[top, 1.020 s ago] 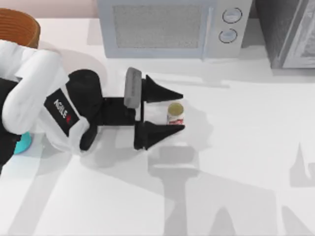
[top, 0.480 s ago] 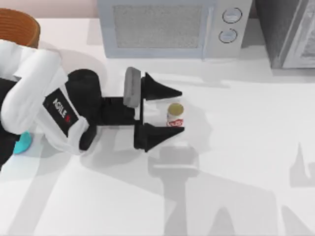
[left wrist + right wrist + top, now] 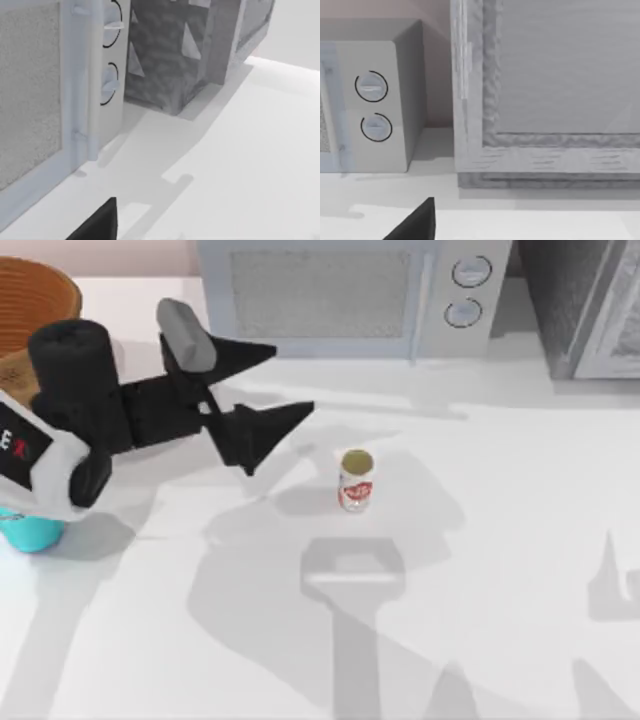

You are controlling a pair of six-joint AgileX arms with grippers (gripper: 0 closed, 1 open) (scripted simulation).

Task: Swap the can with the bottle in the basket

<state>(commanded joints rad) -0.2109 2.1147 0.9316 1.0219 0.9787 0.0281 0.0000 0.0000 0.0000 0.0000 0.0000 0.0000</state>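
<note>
The can (image 3: 356, 480), white with a red label and a gold top, stands upright on the table near the middle. My left gripper (image 3: 293, 378) hangs open and empty, up and to the left of the can and well apart from it. The wicker basket (image 3: 35, 285) sits in the far left corner. A slice of the teal bottle (image 3: 28, 533) shows on the table at the left edge, mostly hidden under my left arm. A dark part of my right gripper (image 3: 415, 225) shows in the right wrist view.
A microwave (image 3: 350, 295) stands along the back edge, with a grey cabinet (image 3: 585, 305) to its right. White tabletop stretches in front of the can and to its right, crossed by arm shadows.
My left gripper, which had its open fingers on either side of the can, has drawn away towards the back left. The can stays where it was.
</note>
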